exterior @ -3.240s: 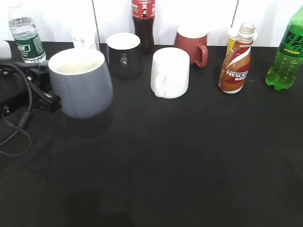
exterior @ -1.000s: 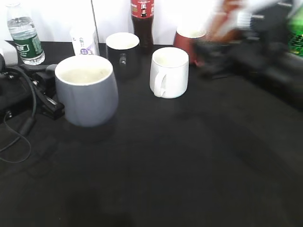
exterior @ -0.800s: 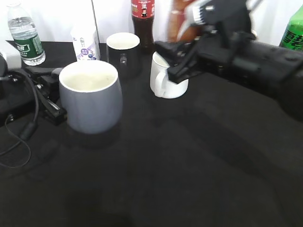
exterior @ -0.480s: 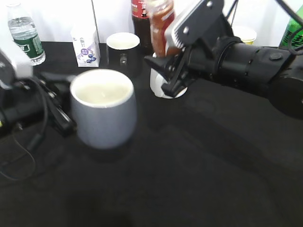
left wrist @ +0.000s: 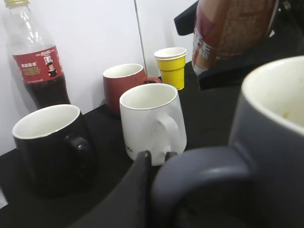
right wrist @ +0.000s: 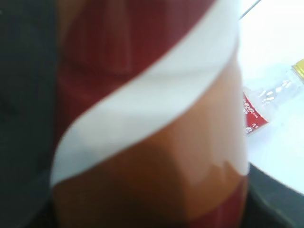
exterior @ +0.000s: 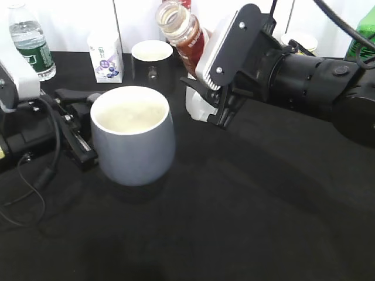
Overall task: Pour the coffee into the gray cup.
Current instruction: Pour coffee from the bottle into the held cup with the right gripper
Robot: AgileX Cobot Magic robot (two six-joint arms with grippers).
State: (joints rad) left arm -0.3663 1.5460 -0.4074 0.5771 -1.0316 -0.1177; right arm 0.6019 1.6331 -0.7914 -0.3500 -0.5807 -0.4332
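The gray cup (exterior: pixel 133 140) is held left of centre above the black table, its inside pale. My left gripper (exterior: pixel 82 137) is shut on the cup's handle (left wrist: pixel 199 166) from the left. My right gripper (exterior: pixel 202 79) is shut on the open coffee bottle (exterior: pixel 183 32), red and brown with a white band. It holds the bottle above the table, tilted with its mouth toward the upper left, above and right of the gray cup. The bottle fills the right wrist view (right wrist: pixel 156 123) and shows top right in the left wrist view (left wrist: pixel 228 33).
A black cup (exterior: pixel 152 61), a white mug (left wrist: pixel 152 118), a red mug (left wrist: pixel 124 85) and a yellow paper cup (left wrist: pixel 172 66) stand behind. A small carton (exterior: pixel 105 55), a water bottle (exterior: pixel 28 38), a cola bottle (left wrist: pixel 40 66) and a green bottle (exterior: pixel 366 29) line the back edge.
My right arm came in from the right with the coffee bottle, lifted it and tilted it toward the gray cup. My left gripper carried the gray cup to the right and forward.
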